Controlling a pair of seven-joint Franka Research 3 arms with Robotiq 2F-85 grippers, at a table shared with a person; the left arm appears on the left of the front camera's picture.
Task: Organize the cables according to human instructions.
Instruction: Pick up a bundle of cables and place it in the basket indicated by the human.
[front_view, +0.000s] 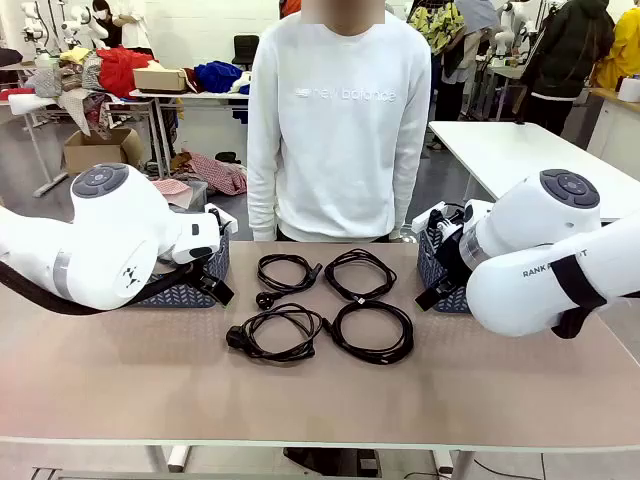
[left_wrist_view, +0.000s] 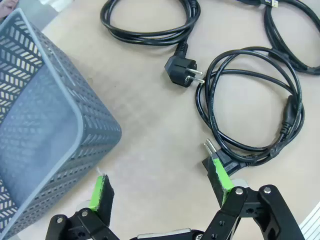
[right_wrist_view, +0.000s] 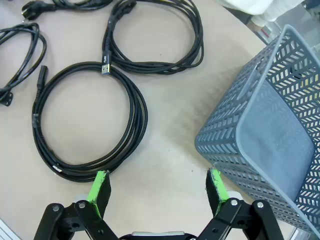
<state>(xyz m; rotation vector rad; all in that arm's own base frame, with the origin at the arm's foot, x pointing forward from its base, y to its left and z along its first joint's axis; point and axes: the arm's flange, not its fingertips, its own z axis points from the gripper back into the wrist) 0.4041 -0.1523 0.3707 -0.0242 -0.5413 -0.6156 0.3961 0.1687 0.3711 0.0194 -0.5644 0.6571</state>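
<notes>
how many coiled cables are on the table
4, in a two-by-two block at the middle of the table: far left coil, far right coil, near left coil, near right coil. None seems hidden.

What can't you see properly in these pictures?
- Front view: the left basket sits mostly behind the left arm, the right basket behind the right arm; their insides are hidden.
- Left wrist view: the left basket runs off the left edge; the top-right cable runs off the top and right edges.
- Right wrist view: the right basket runs off the right edge; the top-left cable is cut by the top edge.
</notes>
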